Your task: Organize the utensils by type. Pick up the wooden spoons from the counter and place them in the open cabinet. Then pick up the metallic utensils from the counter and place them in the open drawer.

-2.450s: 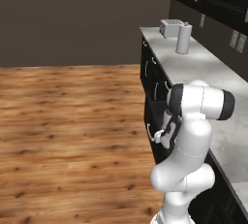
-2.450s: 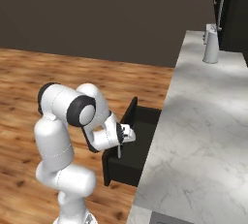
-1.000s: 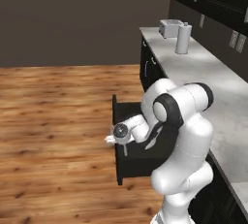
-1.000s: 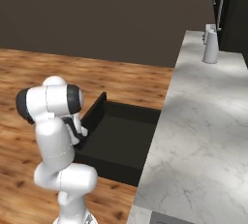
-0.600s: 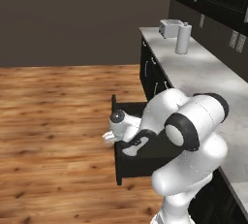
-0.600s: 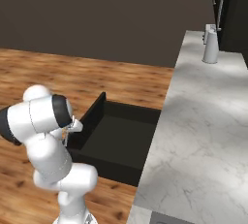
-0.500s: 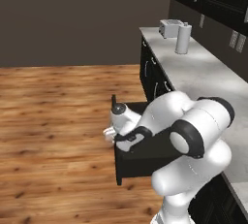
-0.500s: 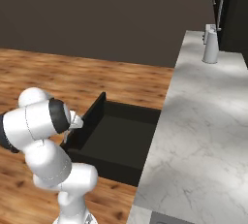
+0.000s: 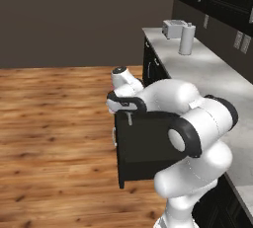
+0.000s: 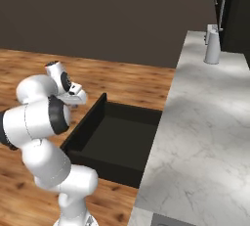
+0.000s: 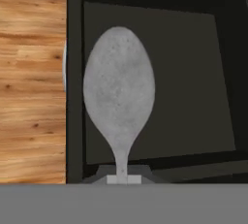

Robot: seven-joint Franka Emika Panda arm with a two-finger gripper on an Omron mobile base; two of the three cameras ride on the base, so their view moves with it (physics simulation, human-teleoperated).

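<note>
Hand view, left to right: you see a strip of wood floor point(image 11: 31, 77), then the black front edge of the open drawer point(image 11: 74, 82), then its dark flat interior. The small silver spoon point(image 11: 119, 92) stands in front of that interior, bowl away from the camera and neck running down between the fingertips at the bottom edge. The hand point(image 11: 123, 178) is closed tight on the spoon's stem.

Left base view, left to right: wood floor point(image 9: 54, 123), then the hand point(image 9: 129, 117) at the far end of the drawer front point(image 9: 143, 150), with a thin pale sliver hanging from it (probably the spoon, too small to confirm). The white arm curls over the drawer from the right. Further right, the marble surface point(image 9: 212, 74) runs away from you; a toaster point(image 9: 174, 28) and a pale cylinder point(image 9: 187, 39) sit near its far end, just beside each other.

Right base view, left to right: the arm stands over the floor, and the hand point(image 10: 76, 97) sits just outside the drawer's point(image 10: 119, 139) left front wall, level with its top edge. The drawer is pulled well out from under the surface point(image 10: 205, 122), and its dark floor shows bare from this angle. The pale cylinder point(image 10: 212, 48) stands at the far end of the surface.

You cannot tell from these views whether the spoon is over the interior or over the front rim.
</note>
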